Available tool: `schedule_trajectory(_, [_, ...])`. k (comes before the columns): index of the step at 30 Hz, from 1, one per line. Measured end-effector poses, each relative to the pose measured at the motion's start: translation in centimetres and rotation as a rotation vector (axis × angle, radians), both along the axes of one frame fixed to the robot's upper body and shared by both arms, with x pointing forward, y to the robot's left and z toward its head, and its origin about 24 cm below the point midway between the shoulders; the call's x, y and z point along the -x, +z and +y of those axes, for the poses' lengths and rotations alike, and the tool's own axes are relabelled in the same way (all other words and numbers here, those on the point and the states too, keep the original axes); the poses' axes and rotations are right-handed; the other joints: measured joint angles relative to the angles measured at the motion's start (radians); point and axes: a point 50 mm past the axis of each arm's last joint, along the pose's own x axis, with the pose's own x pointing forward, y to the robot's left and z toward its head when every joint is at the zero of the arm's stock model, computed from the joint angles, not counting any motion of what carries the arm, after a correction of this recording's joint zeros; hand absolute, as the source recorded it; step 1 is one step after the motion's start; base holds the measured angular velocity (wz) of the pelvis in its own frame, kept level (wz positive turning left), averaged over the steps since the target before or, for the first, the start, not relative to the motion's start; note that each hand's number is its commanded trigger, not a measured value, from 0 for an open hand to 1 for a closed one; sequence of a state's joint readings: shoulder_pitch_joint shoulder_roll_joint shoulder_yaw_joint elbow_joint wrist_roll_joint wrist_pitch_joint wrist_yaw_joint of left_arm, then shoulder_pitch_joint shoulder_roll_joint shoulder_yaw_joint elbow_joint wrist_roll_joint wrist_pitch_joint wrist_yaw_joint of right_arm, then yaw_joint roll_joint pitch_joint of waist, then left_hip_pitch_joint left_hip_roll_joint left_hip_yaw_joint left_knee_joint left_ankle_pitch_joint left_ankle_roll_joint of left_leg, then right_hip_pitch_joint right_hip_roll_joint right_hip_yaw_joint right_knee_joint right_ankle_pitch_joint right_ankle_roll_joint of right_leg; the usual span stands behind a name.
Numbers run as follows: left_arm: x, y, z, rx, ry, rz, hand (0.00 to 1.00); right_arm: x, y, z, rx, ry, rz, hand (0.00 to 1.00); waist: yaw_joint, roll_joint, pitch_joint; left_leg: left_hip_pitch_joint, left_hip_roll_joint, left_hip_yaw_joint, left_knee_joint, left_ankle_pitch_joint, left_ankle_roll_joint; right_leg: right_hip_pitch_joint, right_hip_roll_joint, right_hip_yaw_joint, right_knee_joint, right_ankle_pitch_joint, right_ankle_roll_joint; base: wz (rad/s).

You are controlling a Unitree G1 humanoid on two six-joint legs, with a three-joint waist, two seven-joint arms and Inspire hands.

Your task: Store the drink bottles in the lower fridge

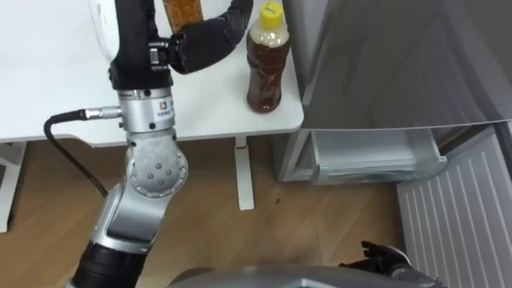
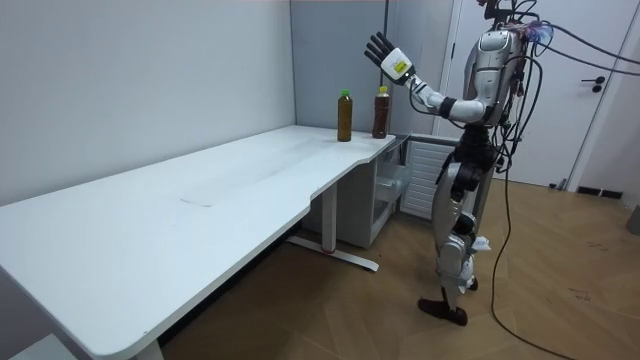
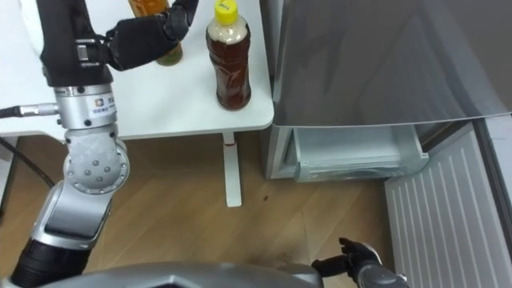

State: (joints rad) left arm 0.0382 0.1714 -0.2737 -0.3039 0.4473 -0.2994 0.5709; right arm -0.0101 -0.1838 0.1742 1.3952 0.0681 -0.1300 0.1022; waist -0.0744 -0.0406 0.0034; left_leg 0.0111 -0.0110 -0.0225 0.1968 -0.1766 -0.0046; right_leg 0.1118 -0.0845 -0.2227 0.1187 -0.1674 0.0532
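Two tea bottles stand at the white table's corner beside the fridge. The brown one with a yellow cap (image 1: 266, 68) is upright and untouched. The amber one (image 1: 182, 11) is partly hidden behind my left hand (image 1: 204, 40). That hand is raised above the table with its fingers relaxed and open, close to the amber bottle and holding nothing; the room view shows my left hand (image 2: 381, 48) spread in the air above both bottles. My right hand (image 1: 382, 256) hangs low at my side, fingers loose and empty.
The grey fridge (image 1: 400, 56) stands right of the table (image 1: 48, 80). Its lower door (image 1: 464, 208) is swung open, showing a pale drawer (image 1: 372, 156) inside. A white table leg (image 1: 243, 172) stands on the wooden floor under the table, left of the fridge.
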Motion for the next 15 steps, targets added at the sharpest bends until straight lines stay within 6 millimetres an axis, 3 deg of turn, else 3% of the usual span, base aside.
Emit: schedule_trajectory(15, [0.08, -0.28, -0.98, -0.075, -0.072, 0.03, 0.0, -0.24, 0.07, -0.13, 0.004, 0.005, -0.004, 0.0, -0.005, 0.008, 0.0017, 0.0, 0.0, 0.005, -0.006, 0.0, 0.0, 0.001, 0.0, 0.009, 0.0, 0.0, 0.0, 0.0])
